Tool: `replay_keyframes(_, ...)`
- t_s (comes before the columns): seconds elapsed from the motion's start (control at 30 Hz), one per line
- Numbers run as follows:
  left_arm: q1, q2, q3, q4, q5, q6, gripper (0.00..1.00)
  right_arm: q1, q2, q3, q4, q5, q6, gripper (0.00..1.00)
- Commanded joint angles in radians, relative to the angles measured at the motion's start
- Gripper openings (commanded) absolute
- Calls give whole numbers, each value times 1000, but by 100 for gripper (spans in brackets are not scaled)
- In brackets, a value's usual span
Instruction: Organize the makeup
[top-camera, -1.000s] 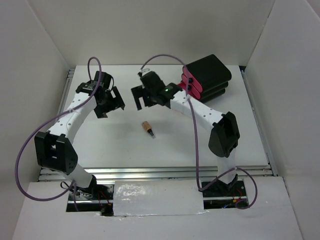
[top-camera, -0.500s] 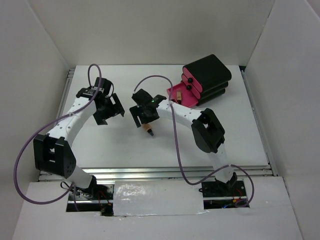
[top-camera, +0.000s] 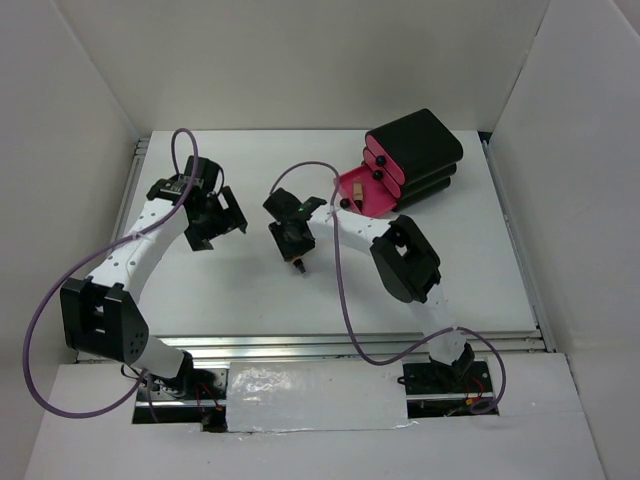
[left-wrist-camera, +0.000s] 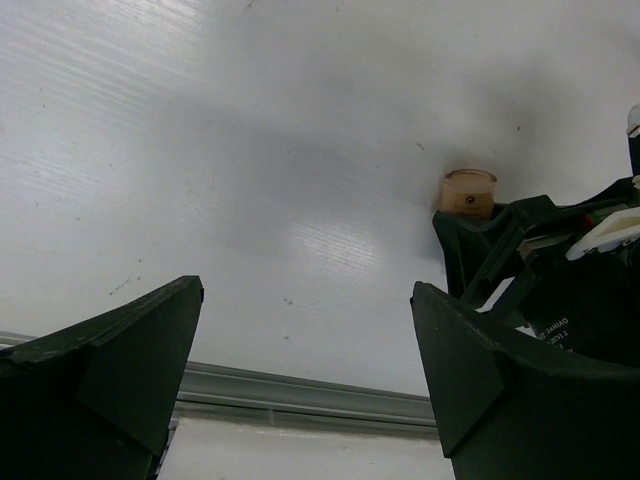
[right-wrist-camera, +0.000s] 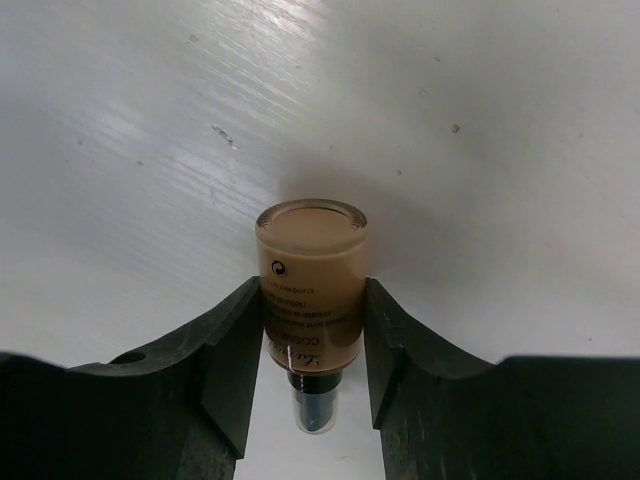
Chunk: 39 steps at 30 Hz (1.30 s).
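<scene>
while the left pincer (left-wrist-camera: 305, 295) gapes empty, the right pincer (right-wrist-camera: 312, 292) clasps one tan bottle (right-wrist-camera: 311, 250), a second bottle (top-camera: 352, 188) in the drawer (top-camera: 370, 203).

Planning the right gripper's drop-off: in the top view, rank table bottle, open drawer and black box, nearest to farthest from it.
1. The bottle, between the right gripper's jaws.
2. The open drawer, back right.
3. The black box, behind it.

the white counter (top-camera: 230, 300) carries a tan bottle (right-wrist-camera: 311, 285) lying on its side near the centre, black cap toward the near edge. a black box (top-camera: 425, 148) with pink drawers (top-camera: 372, 192) stands at the far right.
</scene>
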Motion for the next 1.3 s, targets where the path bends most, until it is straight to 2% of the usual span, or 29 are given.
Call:
replay_keyframes(0.0, 8, -15, 5, 13, 13, 28, 99, 5, -78, -22, 23, 65, -15, 23)
replay_keyframes(0.13, 8, -2, 25, 16, 18, 45, 99, -29, -166, 5, 21, 140, -63, 22)
replay_keyframes(0.23, 8, -7, 25, 34, 28, 60, 99, -122, -202, 36, 24, 166, -102, 22)
replay_keyframes(0.47, 8, -4, 17, 62, 45, 74, 99, -311, -130, 163, -51, 390, -204, 22)
replay_keyframes(0.6, 8, 14, 26, 63, 48, 82, 99, -386, -101, 180, -40, 414, -213, 23)
replay_keyframes(0.73, 8, 28, 55, 51, 39, 91, 99, -416, -64, 203, -39, 439, -218, 23)
replay_keyframes(0.93, 8, 44, 77, 39, 35, 103, 99, -428, -52, 159, 1, 437, -205, 29)
replay_keyframes(1.27, 8, 56, 94, 31, 30, 108, 99, -425, -66, 123, 49, 388, -164, 30)
